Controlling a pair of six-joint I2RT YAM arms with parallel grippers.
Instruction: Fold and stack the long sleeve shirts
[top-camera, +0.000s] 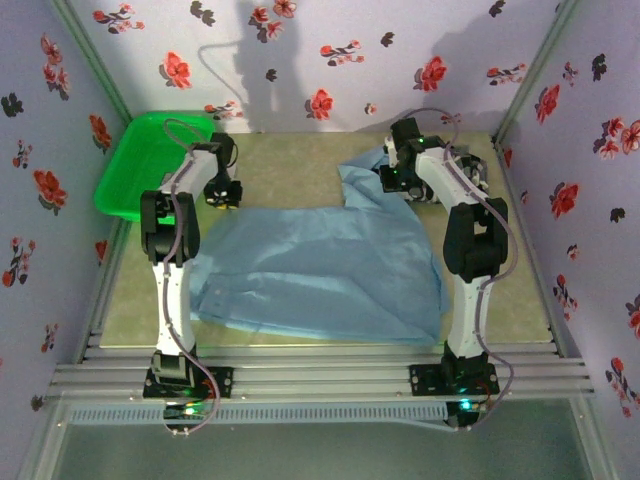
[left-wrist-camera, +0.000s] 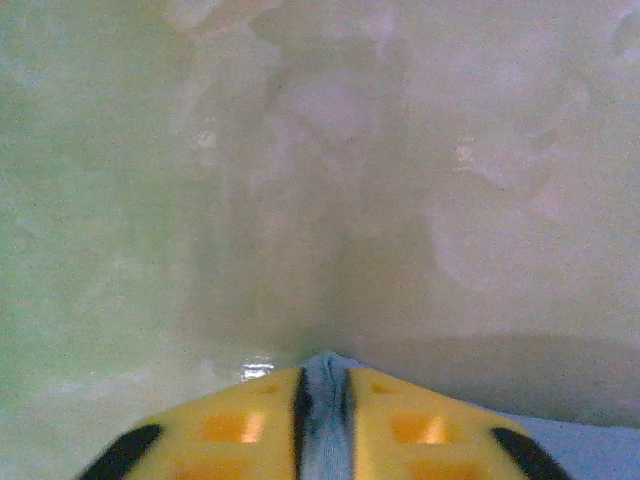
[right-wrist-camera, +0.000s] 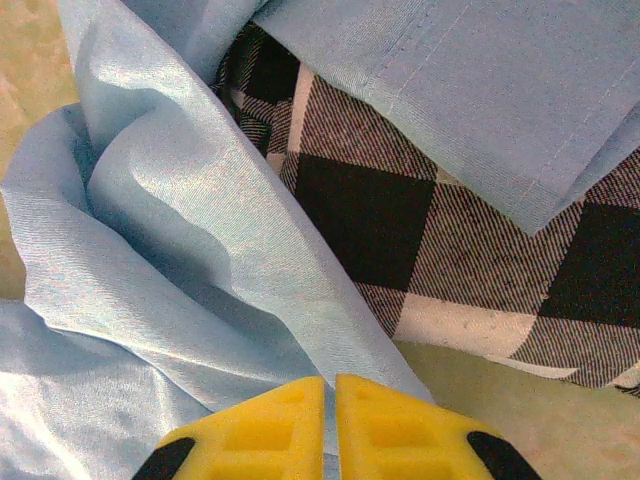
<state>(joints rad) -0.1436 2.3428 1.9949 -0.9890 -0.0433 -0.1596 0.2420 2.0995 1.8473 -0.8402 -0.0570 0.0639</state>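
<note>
Light blue cloth button-up shirt (top-camera: 320, 265) lies spread and unfolded across mid-frame, left gripper (left-wrist-camera: 322, 375) and right gripper (right-wrist-camera: 330, 385) each pinching its upper edge, black-and-white checked cloth shirt (right-wrist-camera: 400, 200) bunched upper right, so folding and stacking both remain.

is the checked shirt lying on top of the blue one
No, in the right wrist view the light blue shirt drapes over the black-and-white checked shirt, covering its upper edge.
</note>
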